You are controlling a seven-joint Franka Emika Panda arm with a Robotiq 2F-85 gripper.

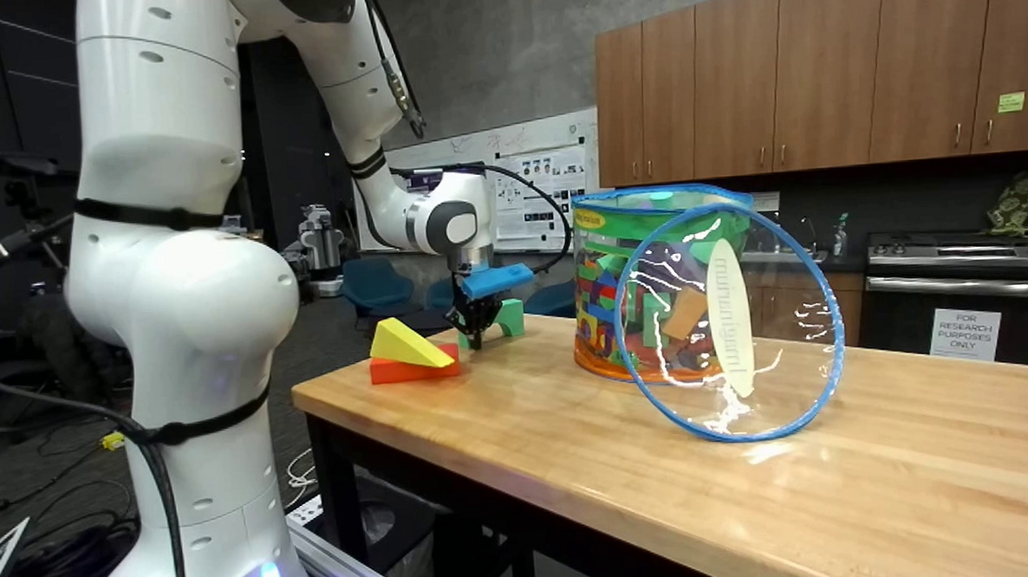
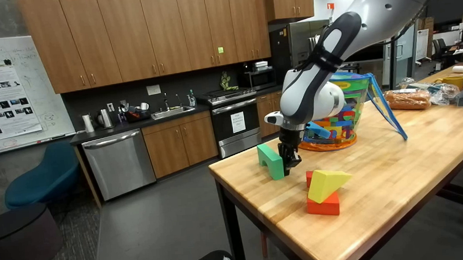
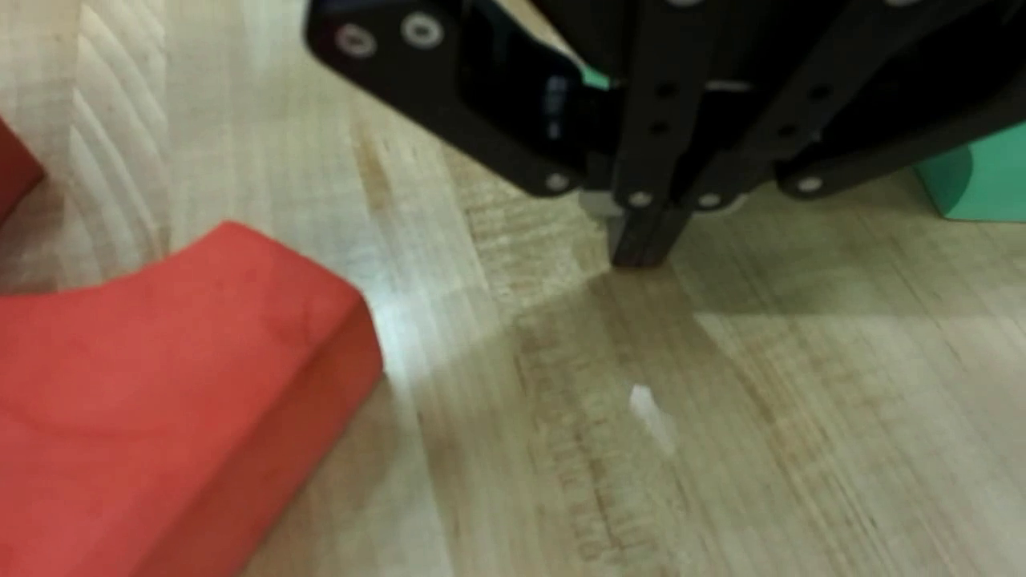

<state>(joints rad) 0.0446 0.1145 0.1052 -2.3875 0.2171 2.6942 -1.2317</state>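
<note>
Gripper (image 3: 639,255) clenched: in the wrist view I see its black fingers pressed against each other, tips down, close over the wooden table (image 1: 564,434). From here I can't tell if they touch the wood.

Green arch block (image 2: 270,161) is the nearest thing to them. It stands near the table's left corner in an exterior view, just left of the fingers; I can't make out whether there is contact. The wrist view gives me its green side at the right, plus a sliver behind the gripper.

Red block (image 3: 240,385) lies apart from the fingers, at the near left in my wrist view, with a curved hollow in one edge. A yellow wedge (image 2: 325,184) rests tilted on top of it; I have that pair in both exterior views.

Clear drum (image 1: 628,223), full of coloured blocks, sits to the right of the gripper in both exterior views. Its round lid (image 1: 731,322), blue-rimmed with a cream oval label, hangs open and leans down to the tabletop.

Far right along the table I note a wrapped loaf (image 2: 408,99) and a yellow mug (image 2: 453,80). Stove (image 2: 231,122) stands beyond, on the far side.
</note>
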